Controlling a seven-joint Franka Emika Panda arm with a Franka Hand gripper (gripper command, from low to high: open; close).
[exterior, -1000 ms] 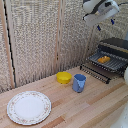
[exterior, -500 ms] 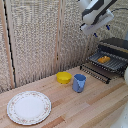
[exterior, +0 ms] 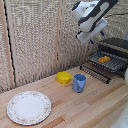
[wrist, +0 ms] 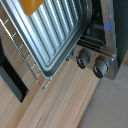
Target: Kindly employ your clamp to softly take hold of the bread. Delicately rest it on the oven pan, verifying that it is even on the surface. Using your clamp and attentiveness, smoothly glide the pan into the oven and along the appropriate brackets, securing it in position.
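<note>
The bread (exterior: 104,59) is lying on the pan (exterior: 113,62), toward the end nearer the exterior view's left; in the wrist view only an orange corner of it (wrist: 31,6) is showing at the frame edge. The pan (wrist: 52,35) is sitting at the open front of the oven (exterior: 118,46), sticking out from it over a wire rack (wrist: 22,52). Below the pan, two round knobs (wrist: 91,62) are showing on the oven's front panel (wrist: 111,37).

I am holding my end effector (exterior: 92,37) up in the air, above the oven and toward the exterior view's left, touching nothing. It is carrying nothing; the fingers are parted wide.

On the table (exterior: 95,107), a blue cup (exterior: 79,82) is standing just beside a yellow bowl (exterior: 63,77). A patterned plate (exterior: 28,107) is lying well apart, toward the exterior view's left.
</note>
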